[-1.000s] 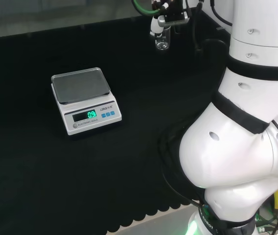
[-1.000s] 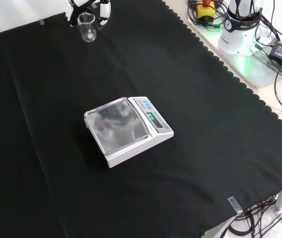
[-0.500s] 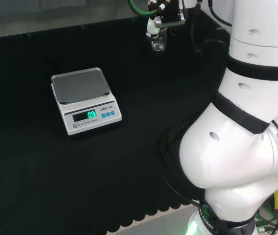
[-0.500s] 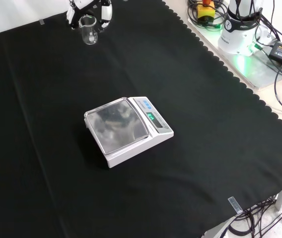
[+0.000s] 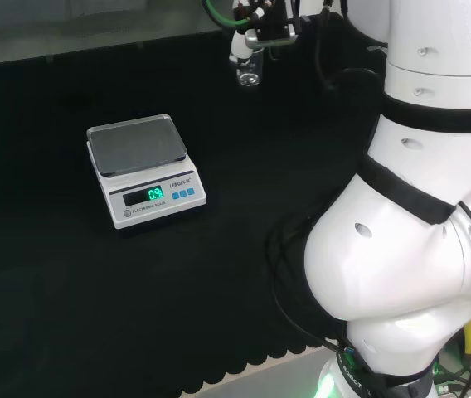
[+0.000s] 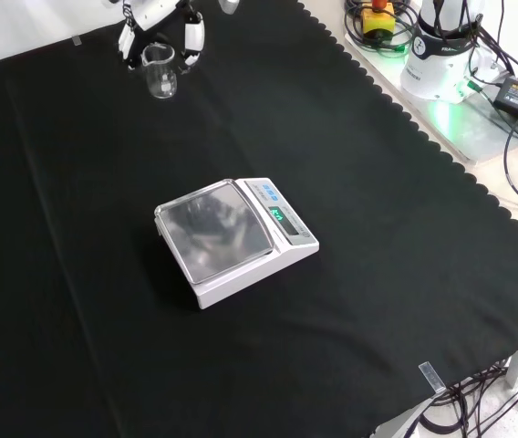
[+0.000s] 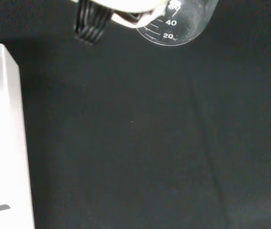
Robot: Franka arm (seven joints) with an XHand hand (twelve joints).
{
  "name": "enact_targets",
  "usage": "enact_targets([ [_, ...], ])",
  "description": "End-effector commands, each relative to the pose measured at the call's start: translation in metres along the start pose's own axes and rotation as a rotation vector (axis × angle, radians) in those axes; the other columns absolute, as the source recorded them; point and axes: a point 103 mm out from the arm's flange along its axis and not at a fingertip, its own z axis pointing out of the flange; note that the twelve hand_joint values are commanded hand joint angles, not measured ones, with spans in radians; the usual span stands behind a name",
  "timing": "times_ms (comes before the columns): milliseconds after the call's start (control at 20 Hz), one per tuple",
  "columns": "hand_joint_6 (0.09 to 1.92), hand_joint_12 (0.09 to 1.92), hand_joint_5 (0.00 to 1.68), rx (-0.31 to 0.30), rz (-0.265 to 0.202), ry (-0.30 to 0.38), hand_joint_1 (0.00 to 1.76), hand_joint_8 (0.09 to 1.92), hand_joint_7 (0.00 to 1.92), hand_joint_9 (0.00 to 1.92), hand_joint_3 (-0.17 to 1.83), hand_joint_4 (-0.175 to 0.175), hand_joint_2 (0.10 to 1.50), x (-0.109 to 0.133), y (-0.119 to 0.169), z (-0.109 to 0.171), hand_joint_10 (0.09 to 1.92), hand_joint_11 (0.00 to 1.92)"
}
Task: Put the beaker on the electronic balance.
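A small clear glass beaker point(image 5: 249, 68) with printed marks hangs above the cloth at the back of the head view; it is empty as far as I can see. The black and white hand point(image 5: 256, 31) is shut on the beaker, fingers curled round its upper part. In the front view the beaker point(image 6: 160, 71) sits between the fingers point(image 6: 193, 35) near the top left. The wrist view shows the beaker's bottom point(image 7: 176, 26) close up. The white electronic balance point(image 5: 142, 168) with a steel pan point(image 6: 213, 230) and lit green display stands on the cloth, well apart from the hand.
Black cloth point(image 6: 378, 255) covers the bench, with a scalloped edge at the front view's right. The arm's big white links point(image 5: 418, 232) rise at the head view's right. Cables and the arm's base point(image 6: 441, 55) lie beyond the cloth edge. The balance's side point(image 7: 2, 143) edges the wrist view.
The hand has carried the beaker to the left in the head view, and downward in the front view, closer to the balance. The balance has not moved.
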Motion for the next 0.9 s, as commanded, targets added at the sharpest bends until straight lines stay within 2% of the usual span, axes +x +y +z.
enact_targets([
  [50, 0.92, 0.77, 0.65, -0.001, -0.076, 0.01, 1.29, 0.94, 0.63, 1.02, 0.84, -0.169, 0.76, 0.042, 0.01, -0.001, 0.61, 1.16],
  [400, 0.92, 0.77, 0.65, 0.021, -0.15, 0.018, 1.29, 0.95, 0.63, 1.01, 0.85, -0.169, 0.76, 0.086, 0.021, 0.01, 0.62, 1.17],
  [900, 0.92, 0.77, 0.65, 0.067, -0.204, -0.028, 1.28, 0.95, 0.63, 1.01, 0.85, -0.171, 0.76, 0.133, 0.027, 0.039, 0.63, 1.17],
])
